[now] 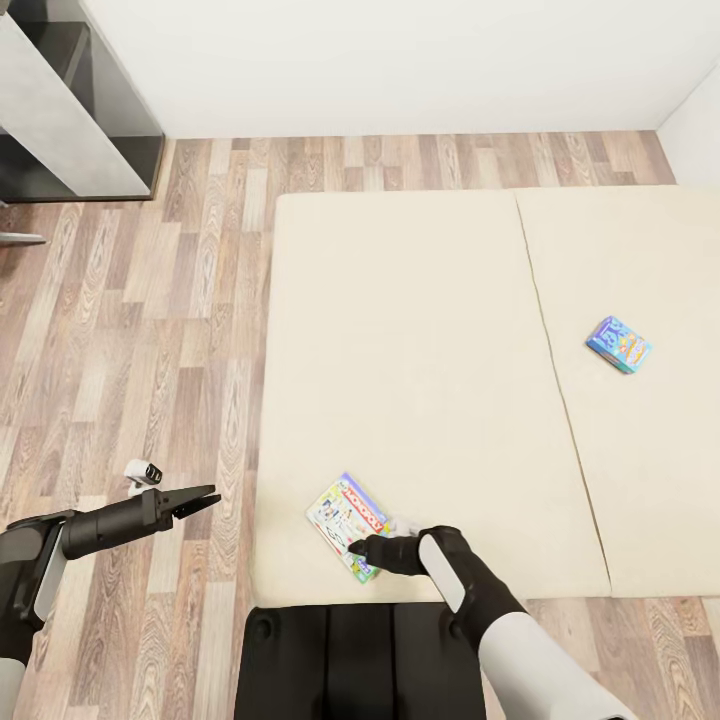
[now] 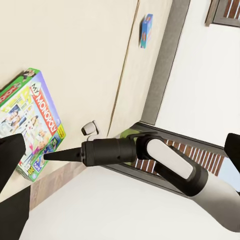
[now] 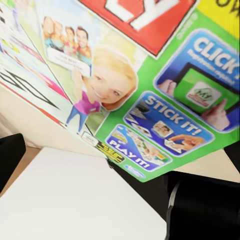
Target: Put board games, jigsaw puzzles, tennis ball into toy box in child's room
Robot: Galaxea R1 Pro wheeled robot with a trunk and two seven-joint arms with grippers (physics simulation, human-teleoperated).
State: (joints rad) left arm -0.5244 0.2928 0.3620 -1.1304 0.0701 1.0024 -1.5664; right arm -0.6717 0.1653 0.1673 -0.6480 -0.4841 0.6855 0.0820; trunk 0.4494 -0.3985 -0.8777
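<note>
Right gripper point(image 1: 358, 548) at the green-edged "My Monopoly" board game box point(image 1: 347, 524)

Cover reads "CLICK", "STICK IT!", "PLAY IT!"; grip state unclear; left gripper point(image 1: 203, 499) spread open over floor.

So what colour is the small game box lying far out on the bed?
Blue, with colourful print on its cover: the small board game, clearest in the head view.

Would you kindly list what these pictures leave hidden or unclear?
- Right gripper, head view: whether its fingers grip the green-edged game or only touch it; the arm covers the box's near corner.
- Same game, right wrist view: cut off by the frame edges, so its outline is lost.
- Blue game, head view: cover print too small to read.
- Shelf unit, head view: cut off at the corner; its top is out of frame.
</note>
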